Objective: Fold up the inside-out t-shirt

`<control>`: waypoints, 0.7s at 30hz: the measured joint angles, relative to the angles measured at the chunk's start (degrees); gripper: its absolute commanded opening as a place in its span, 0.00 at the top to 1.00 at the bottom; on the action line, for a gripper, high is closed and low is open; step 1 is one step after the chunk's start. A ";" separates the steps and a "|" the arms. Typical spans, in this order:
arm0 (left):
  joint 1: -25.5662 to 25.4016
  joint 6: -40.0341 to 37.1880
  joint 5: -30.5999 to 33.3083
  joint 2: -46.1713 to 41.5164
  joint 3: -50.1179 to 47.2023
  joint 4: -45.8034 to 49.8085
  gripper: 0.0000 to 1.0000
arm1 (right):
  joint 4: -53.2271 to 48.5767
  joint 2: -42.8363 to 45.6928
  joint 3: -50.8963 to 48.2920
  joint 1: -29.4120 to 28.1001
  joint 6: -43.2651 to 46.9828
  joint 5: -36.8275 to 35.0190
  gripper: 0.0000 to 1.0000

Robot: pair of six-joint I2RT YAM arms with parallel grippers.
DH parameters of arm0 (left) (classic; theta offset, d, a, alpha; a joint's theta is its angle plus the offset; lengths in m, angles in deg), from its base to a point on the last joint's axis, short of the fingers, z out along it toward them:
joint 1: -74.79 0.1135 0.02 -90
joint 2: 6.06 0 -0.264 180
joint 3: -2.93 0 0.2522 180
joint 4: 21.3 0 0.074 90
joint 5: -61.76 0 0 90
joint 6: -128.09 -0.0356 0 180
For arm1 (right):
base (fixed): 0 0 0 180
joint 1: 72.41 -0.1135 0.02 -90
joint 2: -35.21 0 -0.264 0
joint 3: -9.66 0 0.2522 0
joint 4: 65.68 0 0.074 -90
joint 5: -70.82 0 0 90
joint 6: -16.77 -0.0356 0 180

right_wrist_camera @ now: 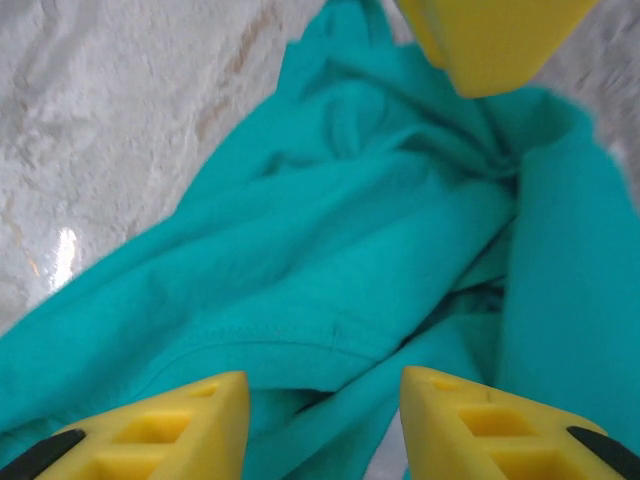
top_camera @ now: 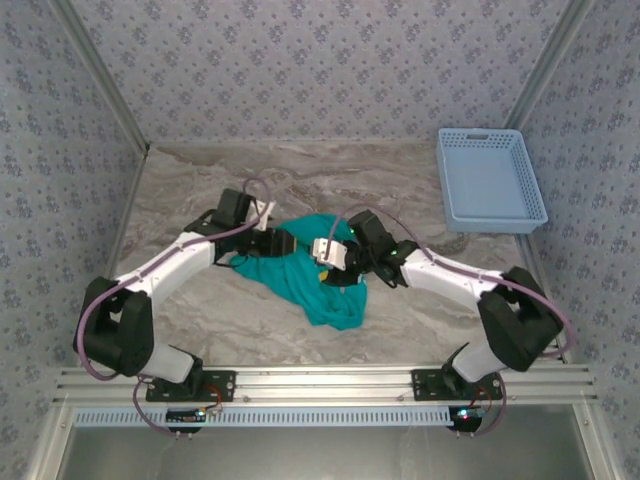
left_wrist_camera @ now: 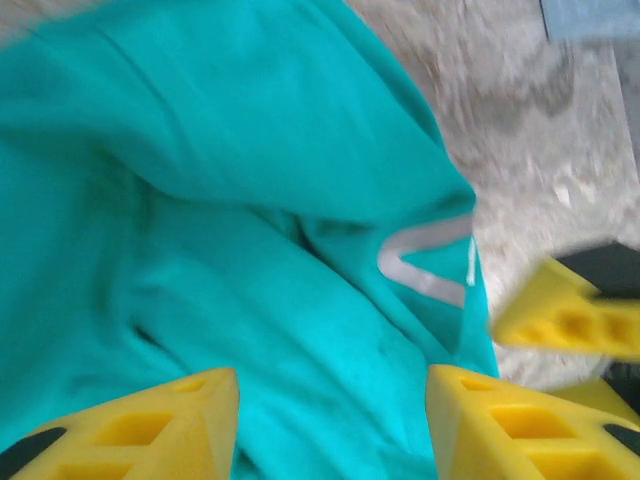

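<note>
Light blue basket sits at the far-right of the bench, well apart from both arms. It has slotted walls & its whole inner floor is in plain sight.

T-shirt is teal-green, a crumpled heap mid-bench btwn the two arms, w/ one lobe trailing toward the near edge. The fabric is soft, thrown into deep folds & ridges. In the left wrist view a pale neck band curves close to the cloth's right edge, w/ marbled bench beyond. In the right wrist view a stitched hem seam runs across a flat panel.

Left tool has its jaws released & spread, w/ cloth under the gap & nothing pinched. Right tool is the same: yellow fingers apart over the folds, gripping nothing. Whether either tool touches the cloth, can't tell. The tools sit near each other over the heap's far end.
</note>
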 measured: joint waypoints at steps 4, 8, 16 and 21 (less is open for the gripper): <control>-2.54 1.01 -0.57 1.01 -1.51 0.04 0.48 | 1.66 -4.09 -0.83 -0.63 0.50 -1.53 0.54; -2.10 1.55 -0.66 1.01 -3.19 -0.09 0.48 | 6.34 -6.73 -1.86 -1.25 1.01 -2.58 0.71; 1.36 3.91 -1.01 -2.58 -9.14 -0.98 0.45 | 12.57 -6.25 -0.87 -4.35 2.08 2.86 1.00; 6.29 5.60 -1.05 -8.11 -10.97 -2.36 0.43 | 10.97 -3.50 4.50 -10.58 5.38 9.25 0.73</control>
